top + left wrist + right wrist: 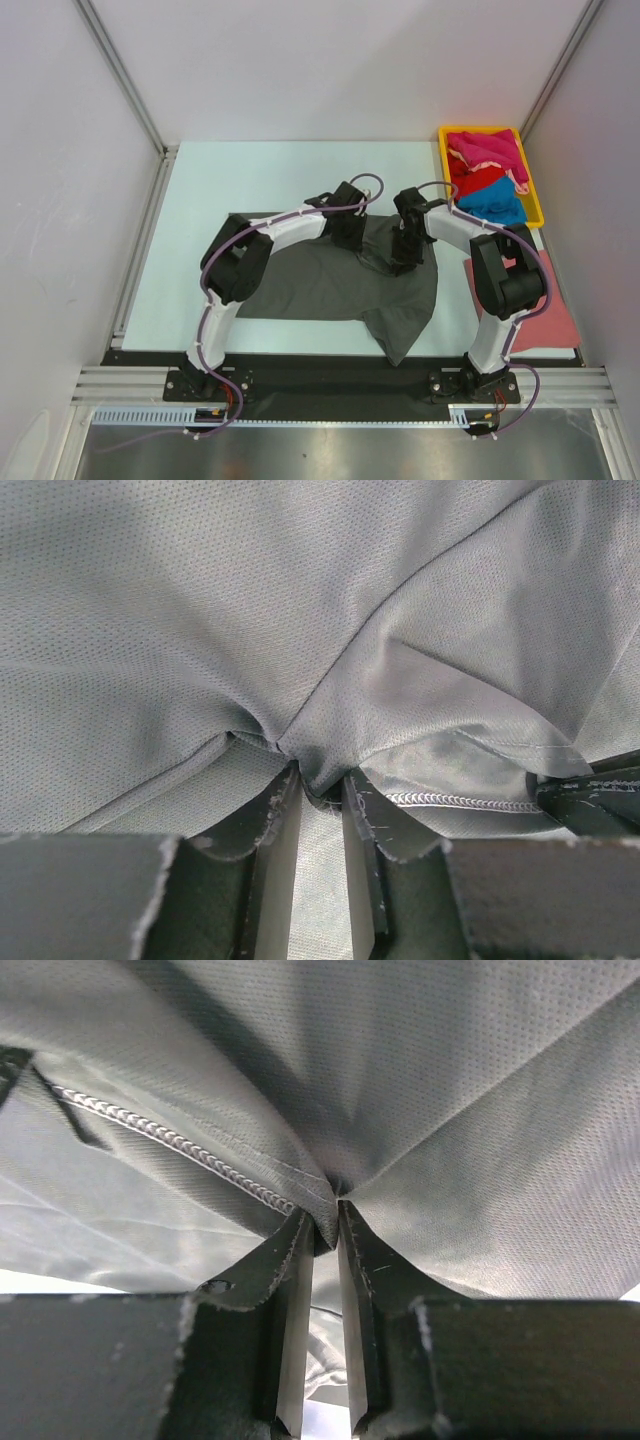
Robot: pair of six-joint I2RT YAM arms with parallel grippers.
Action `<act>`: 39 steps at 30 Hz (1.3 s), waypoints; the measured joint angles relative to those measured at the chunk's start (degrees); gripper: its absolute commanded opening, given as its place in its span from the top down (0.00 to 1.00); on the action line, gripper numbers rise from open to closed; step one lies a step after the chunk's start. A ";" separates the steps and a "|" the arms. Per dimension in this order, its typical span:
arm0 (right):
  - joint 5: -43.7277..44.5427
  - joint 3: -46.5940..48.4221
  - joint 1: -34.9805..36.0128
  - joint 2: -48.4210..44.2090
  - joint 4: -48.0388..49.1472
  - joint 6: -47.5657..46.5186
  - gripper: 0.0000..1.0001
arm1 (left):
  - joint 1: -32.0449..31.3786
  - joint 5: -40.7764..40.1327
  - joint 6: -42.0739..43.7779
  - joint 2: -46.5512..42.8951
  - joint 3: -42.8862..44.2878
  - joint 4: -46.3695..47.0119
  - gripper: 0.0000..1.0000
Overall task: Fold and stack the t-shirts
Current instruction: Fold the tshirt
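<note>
- Top view: the dark grey t-shirt (320, 285) lies spread across the middle of the table (250, 180), rumpled along its far edge, with one corner trailing toward the near edge.
- The left gripper (352, 232) and right gripper (405, 258) are both down on the right-hand part of the shirt, near each other.
- A heap of coloured t-shirts (487, 175) fills the yellow tray (480, 128) at the far right. A salmon-pink t-shirt (555, 315) lies flat beside the right arm's base.
- Left wrist view: the left gripper's (320, 780) jaws are pinched on a gathered fold of the grey cloth, which fans out from the tips.
- Right wrist view: the right gripper (325, 1222) likewise clamps a bunched ridge, just beside a stitched hem.
- Handling, as I judge it: the fabric is thin, light and limp. It will sag and drag rather than hold its shape, so it is best taken at hems or corners, with the two grips well apart to keep an edge taut.
</note>
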 measured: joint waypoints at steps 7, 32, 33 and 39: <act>1.81 -2.45 0.11 -0.94 -0.59 0.02 0.75 | 0.35 -0.79 0.09 -3.48 -5.57 2.29 0.71; -2.54 -9.42 0.20 -12.11 2.03 -1.49 0.68 | 1.79 7.89 1.11 -13.46 -18.38 10.58 0.49; -2.86 -9.42 0.20 -11.93 2.05 -1.49 0.67 | 1.53 7.13 1.64 -13.44 -17.94 9.53 0.49; -4.55 -9.33 0.20 -11.52 2.14 -1.46 0.67 | -1.25 3.56 3.54 -13.35 -13.94 5.57 0.50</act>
